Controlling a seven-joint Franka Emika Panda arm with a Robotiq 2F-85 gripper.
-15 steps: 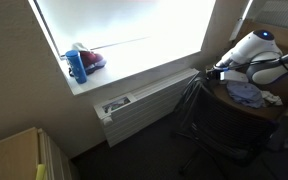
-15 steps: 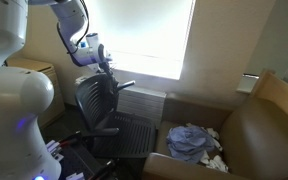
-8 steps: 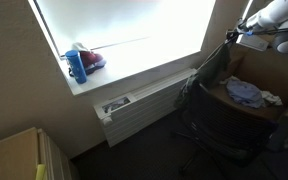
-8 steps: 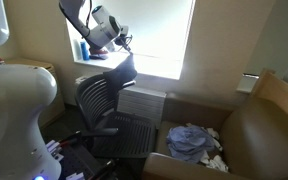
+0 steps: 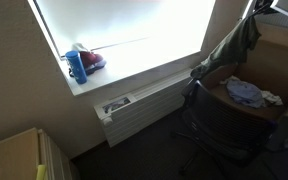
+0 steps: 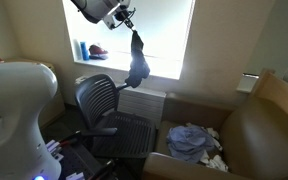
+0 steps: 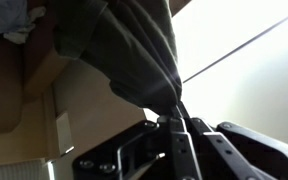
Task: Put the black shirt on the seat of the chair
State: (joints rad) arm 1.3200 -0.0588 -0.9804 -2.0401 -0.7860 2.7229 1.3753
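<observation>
In an exterior view the pincer (image 6: 130, 18) sits at the upper middle of the frame, in front of the bright window (image 6: 164, 35), pressed together on the top of the black shirt (image 6: 137, 62). The shirt hangs straight down from it as a narrow, bunched strip. Its lower end dangles at the far armrest of the black office chair (image 6: 102, 100), and no contact between the two can be made out. The chair's seat (image 6: 134, 135) is lower and slightly left of the hanging cloth, and nothing lies on it.

The wrist view shows the pincer (image 7: 181, 128) coming in from the bottom edge. Its two fingers are closed on a thin fold of the shirt (image 7: 124, 45), which spreads out toward the upper left of that frame.

In the remaining exterior view the shirt (image 5: 232, 45) hangs in the upper right corner, above the chair (image 5: 206, 115). The grasping point lies at the frame's top edge and is hard to make out.

A crumpled blue cloth lies on the brown armchair (image 6: 259, 125) in both exterior views (image 6: 192, 140) (image 5: 246, 92), well apart from the shirt. A blue bottle (image 5: 76, 68) stands on the windowsill (image 5: 134, 72) at the left of the frame, touching a red object (image 5: 92, 60). A white radiator (image 5: 149, 100) runs below the sill.
</observation>
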